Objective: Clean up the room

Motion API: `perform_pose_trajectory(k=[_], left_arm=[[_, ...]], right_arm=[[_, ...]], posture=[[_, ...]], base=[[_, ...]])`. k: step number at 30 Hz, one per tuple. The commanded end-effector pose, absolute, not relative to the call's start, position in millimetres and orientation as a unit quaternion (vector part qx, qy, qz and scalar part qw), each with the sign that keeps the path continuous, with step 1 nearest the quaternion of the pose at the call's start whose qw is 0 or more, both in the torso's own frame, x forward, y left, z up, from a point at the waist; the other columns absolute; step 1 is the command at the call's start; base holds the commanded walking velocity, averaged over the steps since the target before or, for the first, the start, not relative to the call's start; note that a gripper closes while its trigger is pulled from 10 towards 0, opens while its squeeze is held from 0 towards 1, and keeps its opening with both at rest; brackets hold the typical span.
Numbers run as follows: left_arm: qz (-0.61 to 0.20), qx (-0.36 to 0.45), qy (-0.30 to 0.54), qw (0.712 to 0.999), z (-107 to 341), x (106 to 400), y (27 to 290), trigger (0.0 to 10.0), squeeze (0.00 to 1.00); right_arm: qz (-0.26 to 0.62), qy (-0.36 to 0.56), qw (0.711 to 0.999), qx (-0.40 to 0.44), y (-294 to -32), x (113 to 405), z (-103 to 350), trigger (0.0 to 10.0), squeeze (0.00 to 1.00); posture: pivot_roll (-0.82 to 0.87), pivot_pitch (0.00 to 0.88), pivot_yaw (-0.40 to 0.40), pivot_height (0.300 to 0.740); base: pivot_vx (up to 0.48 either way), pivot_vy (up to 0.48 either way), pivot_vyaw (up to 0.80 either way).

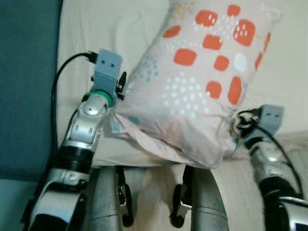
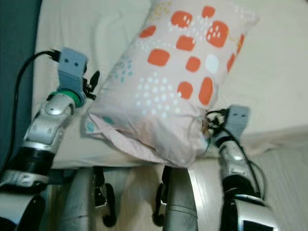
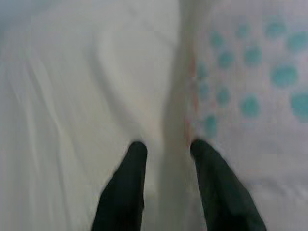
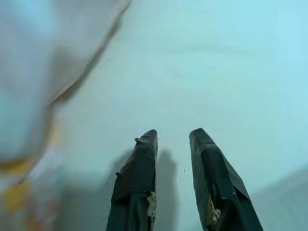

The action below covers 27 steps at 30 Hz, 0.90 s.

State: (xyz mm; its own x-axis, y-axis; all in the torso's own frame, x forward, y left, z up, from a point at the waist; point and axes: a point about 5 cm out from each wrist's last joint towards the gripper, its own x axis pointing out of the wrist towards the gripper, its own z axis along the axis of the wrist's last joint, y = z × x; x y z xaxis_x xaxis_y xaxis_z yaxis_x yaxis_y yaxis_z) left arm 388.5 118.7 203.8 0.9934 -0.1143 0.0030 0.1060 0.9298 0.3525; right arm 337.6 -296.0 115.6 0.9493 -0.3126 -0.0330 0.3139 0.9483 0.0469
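Observation:
A pale pink pillow (image 1: 202,72) with orange patches and teal dots lies tilted on the white bed (image 1: 91,33), its lower corner hanging over the bed's front edge. My left gripper (image 1: 121,87) is at the pillow's left edge. Its black fingers (image 3: 130,163) are open over the sheet, nothing between them, with the teal-dotted cover (image 3: 250,96) just beside them. My right gripper (image 1: 239,121) is at the pillow's lower right corner. It (image 4: 175,135) is also open over the sheet, and the pillow (image 4: 38,72) shows blurred to one side.
A dark teal panel (image 1: 26,82) runs along the bed's left side. Pale wooden floor (image 1: 240,187) shows below the bed's front edge, on the right. My own silver legs (image 1: 202,202) stand close against the bed.

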Motion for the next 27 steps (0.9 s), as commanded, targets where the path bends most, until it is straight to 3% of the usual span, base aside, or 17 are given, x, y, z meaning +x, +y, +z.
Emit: perform_pose_trajectory(k=[1, 5, 7, 9, 12, 13, 14, 15, 17, 18, 20, 22, 24, 27], left_arm=[[-0.059, 0.210, 0.018, 0.976, 179, 390, 106, 10.0, 0.00], [-0.053, 0.244, 0.036, 0.968, 161, 391, 93, 10.0, 0.00], [-0.057, 0.278, 0.047, 0.958, 150, 390, 89, 10.0, 0.00], [-0.119, 0.278, 0.068, 0.951, 140, 387, 84, 10.0, 0.00], [-0.154, 0.268, 0.075, 0.948, 137, 385, 81, 10.0, 0.00], [-0.214, 0.251, 0.079, 0.941, 135, 380, 76, 10.0, 0.00], [-0.304, 0.218, 0.087, 0.923, 134, 370, 73, 10.0, 0.00], [-0.304, 0.218, 0.087, 0.923, 134, 370, 73, 10.0, 0.00], [-0.426, 0.181, 0.092, 0.881, 134, 349, 72, 10.0, 0.00], [-0.426, 0.181, 0.092, 0.881, 134, 349, 72, 10.0, 0.00], [-0.508, 0.155, 0.091, 0.842, 133, 316, 77, 10.0, 0.00], [-0.508, 0.155, 0.091, 0.842, 133, 316, 77, 10.0, 0.00], [-0.556, 0.107, 0.094, 0.819, 133, 272, 73, 10.0, 0.00], [-0.564, 0.087, 0.094, 0.815, 133, 258, 71, 10.0, 0.00]], right_arm=[[-0.170, 0.015, 0.985, 0.031, -301, 335, 113, 10.0, 0.00], [-0.156, -0.007, 0.987, 0.032, -295, 344, 127, 10.0, 0.00], [-0.118, -0.020, 0.992, 0.040, -273, 355, 134, 10.0, 0.00], [-0.087, -0.018, 0.995, 0.043, -253, 365, 138, 10.0, 0.00], [-0.080, -0.016, 0.996, 0.043, -248, 368, 138, 10.0, 0.00], [-0.075, -0.010, 0.996, 0.041, -244, 370, 138, 10.0, 0.00], [-0.070, -0.001, 0.997, 0.040, -240, 374, 140, 10.0, 0.00], [-0.070, -0.001, 0.997, 0.040, -240, 374, 140, 10.0, 0.00], [-0.063, 0.009, 0.997, 0.039, -236, 378, 142, 10.0, 0.00], [-0.063, 0.009, 0.997, 0.039, -236, 378, 142, 10.0, 0.00], [-0.062, 0.014, 0.997, 0.041, -235, 381, 146, 10.0, 0.00], [-0.062, 0.014, 0.997, 0.041, -235, 381, 146, 10.0, 0.00], [-0.062, 0.017, 0.997, 0.038, -236, 384, 150, 10.0, 0.00], [-0.059, 0.017, 0.998, 0.033, -236, 385, 152, 10.0, 0.00]], posture=[[-0.01, 0.299, 0.097, 0.603], [-0.02, 0.299, 0.098, 0.603], [-0.02, 0.300, 0.102, 0.603], [-0.01, 0.301, 0.106, 0.603], [-0.01, 0.301, 0.106, 0.603], [0.00, 0.303, 0.104, 0.603], [0.03, 0.305, 0.098, 0.603], [0.03, 0.305, 0.098, 0.603], [0.05, 0.305, 0.090, 0.603], [0.05, 0.305, 0.090, 0.603], [0.08, 0.301, 0.077, 0.603], [0.08, 0.301, 0.077, 0.603], [0.10, 0.298, 0.074, 0.603], [0.10, 0.298, 0.074, 0.603]], base=[[0.000, 0.000, 0.00], [0.000, 0.000, 0.00], [0.000, 0.000, 0.00], [0.000, 0.000, 0.00], [0.000, 0.000, 0.00], [0.000, 0.000, 0.00], [0.000, 0.000, 0.00], [0.000, 0.000, 0.00], [0.000, 0.000, 0.00], [0.000, 0.000, 0.00], [0.000, 0.000, 0.00], [0.000, 0.000, 0.00], [0.000, 0.000, 0.00], [0.000, 0.000, 0.00]])
